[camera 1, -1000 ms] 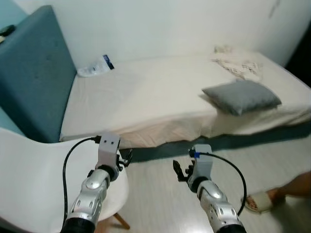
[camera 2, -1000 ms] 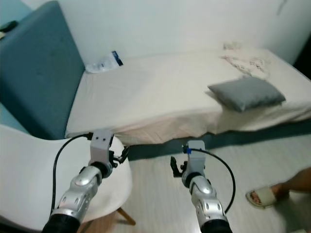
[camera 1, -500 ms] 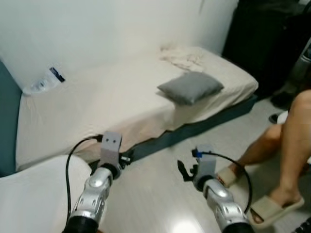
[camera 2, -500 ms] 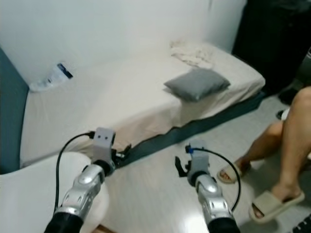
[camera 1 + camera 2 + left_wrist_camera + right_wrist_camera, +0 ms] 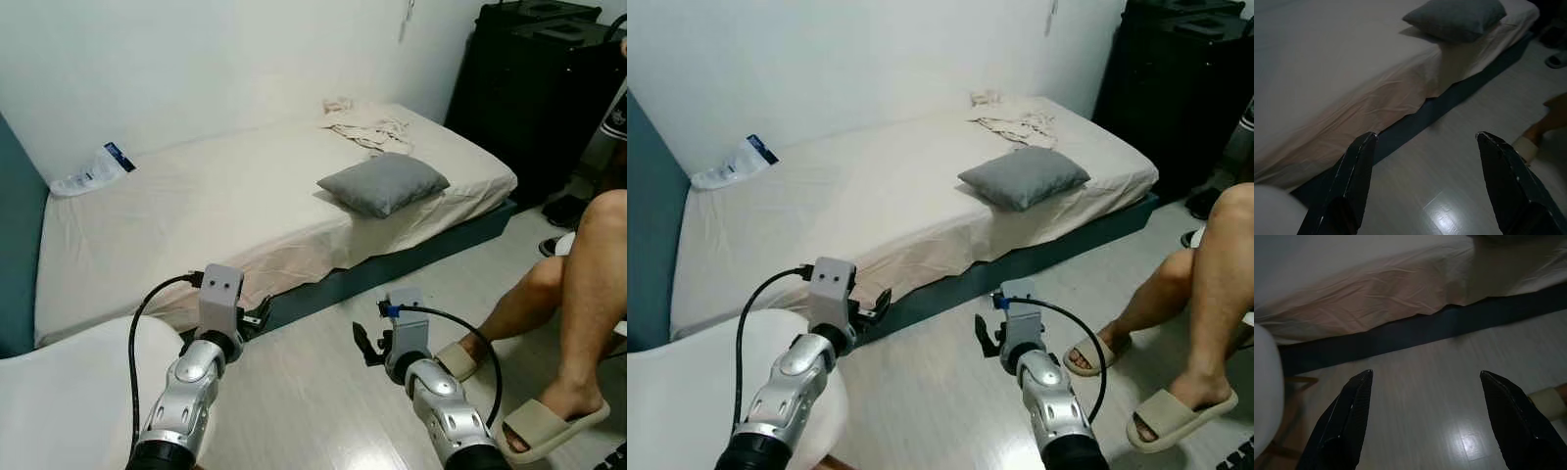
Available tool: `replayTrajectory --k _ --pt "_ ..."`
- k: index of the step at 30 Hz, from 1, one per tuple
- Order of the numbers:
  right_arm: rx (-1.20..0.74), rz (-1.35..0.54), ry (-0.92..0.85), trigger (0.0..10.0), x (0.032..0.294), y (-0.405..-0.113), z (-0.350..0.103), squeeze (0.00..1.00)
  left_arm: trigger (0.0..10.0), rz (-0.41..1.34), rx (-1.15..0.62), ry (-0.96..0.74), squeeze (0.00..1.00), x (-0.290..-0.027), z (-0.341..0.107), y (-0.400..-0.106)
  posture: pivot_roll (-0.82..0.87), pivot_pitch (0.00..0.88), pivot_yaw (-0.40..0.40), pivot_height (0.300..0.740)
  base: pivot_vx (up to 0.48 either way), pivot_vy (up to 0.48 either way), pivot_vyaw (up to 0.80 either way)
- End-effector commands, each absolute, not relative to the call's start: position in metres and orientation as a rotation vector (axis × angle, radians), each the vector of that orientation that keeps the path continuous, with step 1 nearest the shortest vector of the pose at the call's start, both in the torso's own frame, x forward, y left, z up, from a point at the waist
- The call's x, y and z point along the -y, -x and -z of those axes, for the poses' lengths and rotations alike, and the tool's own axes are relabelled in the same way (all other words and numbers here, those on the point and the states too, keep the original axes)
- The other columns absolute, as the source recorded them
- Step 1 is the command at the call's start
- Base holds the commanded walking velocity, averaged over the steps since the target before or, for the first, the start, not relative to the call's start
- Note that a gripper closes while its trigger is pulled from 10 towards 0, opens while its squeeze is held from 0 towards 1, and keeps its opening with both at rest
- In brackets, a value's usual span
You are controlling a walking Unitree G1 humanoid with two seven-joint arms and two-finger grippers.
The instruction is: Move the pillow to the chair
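Grey and soft, the pillow lies on the bed, near the edge that faces the floor and toward the robot's right. Nothing touches it. Behind it, by the wall, sits a crumpled cloth. Far over on the other end of the bed lies a white packet with a dark blue label.

Both arms are held out low in front of the robot, over the pale wood floor. The left gripper has its 2 black fingers spread wide apart with nothing between them. It points at the bed's side and the pillow beyond. The right gripper also has its 2 fingers spread wide and holds nothing. It points at the dark blue base of the bed.

A white chair is at the robot's left, just beside the left arm, well apart from the pillow.

On the robot's right a person sits with bare legs, wearing tan slippers. A black cabinet stands past the end of the bed.
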State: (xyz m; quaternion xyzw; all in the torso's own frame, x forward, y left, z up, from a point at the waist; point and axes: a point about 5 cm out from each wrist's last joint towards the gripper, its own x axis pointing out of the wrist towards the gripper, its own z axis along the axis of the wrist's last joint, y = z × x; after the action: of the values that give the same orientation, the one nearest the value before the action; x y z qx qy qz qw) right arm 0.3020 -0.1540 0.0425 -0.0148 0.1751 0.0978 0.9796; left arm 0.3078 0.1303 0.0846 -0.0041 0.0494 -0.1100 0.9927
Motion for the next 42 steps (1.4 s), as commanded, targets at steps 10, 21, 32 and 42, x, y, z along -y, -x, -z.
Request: replayTrajectory --k 10,21,32,42 --pt "-0.367 -0.188 0.042 10.0 0.1565 -0.2974 -0.0371 0.00 10.0 0.237 -0.100 0.018 0.00 -0.1283 -0.0818 -0.3033 0.02 0.079 0.043 0.717 0.349 0.000 0.00" --pt "-0.368 -0.195 0.044 10.0 0.1551 -0.2985 -0.0375 0.00 10.0 0.244 -0.099 0.017 0.00 -0.1292 -0.0826 -0.3037 0.03 0.083 0.042 0.717 0.353 0.000 0.00" --pt "-0.369 -0.201 0.036 10.0 0.1550 -0.2977 -0.0374 0.00 10.0 0.251 -0.097 0.020 0.00 -0.1270 -0.0824 -0.3026 0.02 0.080 0.039 0.717 0.351 0.000 0.00" --pt "-0.371 -0.201 0.033 10.0 0.1563 -0.2984 -0.0376 0.00 10.0 0.258 -0.094 0.024 0.00 -0.1250 -0.0833 -0.3026 0.02 0.081 0.039 0.717 0.353 0.000 0.00"
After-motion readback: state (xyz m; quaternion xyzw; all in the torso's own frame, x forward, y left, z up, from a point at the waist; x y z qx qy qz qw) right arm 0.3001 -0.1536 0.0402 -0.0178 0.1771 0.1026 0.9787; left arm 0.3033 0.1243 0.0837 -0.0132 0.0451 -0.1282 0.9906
